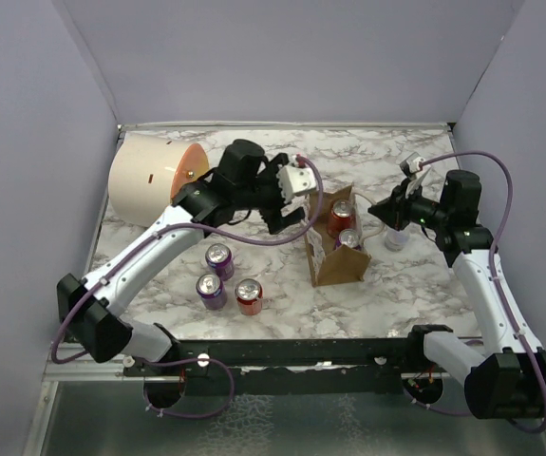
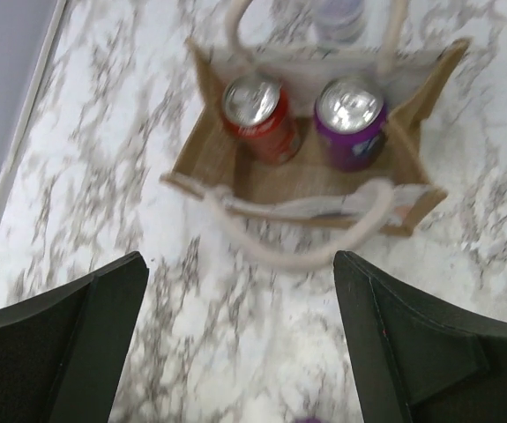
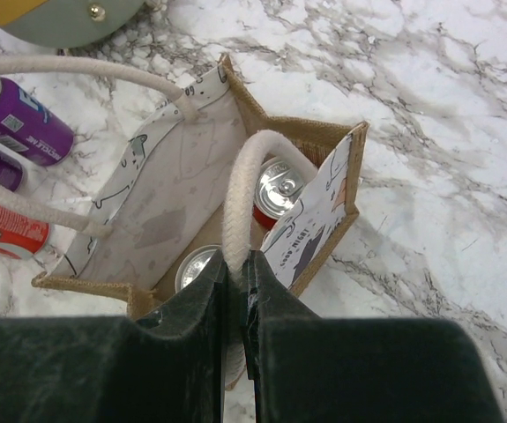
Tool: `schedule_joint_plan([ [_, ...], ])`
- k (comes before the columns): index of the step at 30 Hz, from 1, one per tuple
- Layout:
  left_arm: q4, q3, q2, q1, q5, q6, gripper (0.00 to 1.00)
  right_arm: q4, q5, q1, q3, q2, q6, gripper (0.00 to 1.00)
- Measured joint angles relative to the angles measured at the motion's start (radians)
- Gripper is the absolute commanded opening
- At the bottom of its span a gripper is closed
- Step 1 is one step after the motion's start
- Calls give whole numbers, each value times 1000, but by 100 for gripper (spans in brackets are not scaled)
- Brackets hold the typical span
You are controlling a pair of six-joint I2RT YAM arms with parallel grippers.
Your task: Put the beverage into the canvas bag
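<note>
The brown canvas bag [image 1: 332, 258] stands mid-table, and its near wall [image 2: 306, 176] shows in the left wrist view. Inside it stand a red beverage can [image 2: 257, 110] and a purple one [image 2: 350, 119], both upright. My left gripper [image 2: 240, 352] hovers just left of the bag, open, with only bare marble between its fingers [image 2: 421, 344]. My right gripper [image 3: 235, 264] is at the bag's right side, shut on one white handle [image 3: 240, 203] and holding it up. The other handle [image 3: 77, 66] loops loose. In the top view the left gripper [image 1: 291, 211] and right gripper [image 1: 375, 207] flank the bag.
Two purple cans [image 1: 219, 258] [image 1: 211, 290] and a red can [image 1: 249, 295] stand left of the bag. A big cream cylinder with an orange face [image 1: 154, 180] lies at the back left. A pale can-like object [image 1: 398, 237] stands right of the bag. Walls enclose the table.
</note>
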Motion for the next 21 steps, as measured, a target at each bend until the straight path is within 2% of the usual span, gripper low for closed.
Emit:
schedule_joint_plan([
  [3,-37,-66,-83,91,-19,2,92,-16,-9,0,0,3,-8,1],
  [5,-65,-111,-128,142,-41,3,98,-17,-9,0,0,2,-11,1],
  [10,-159,-265,-239,210,-128,3,99,-16,-11,0,-5,-11,-11,1],
  [21,-325,-337,-207,282,-198,-26,99,-13,-15,0,-23,-26,-10,1],
])
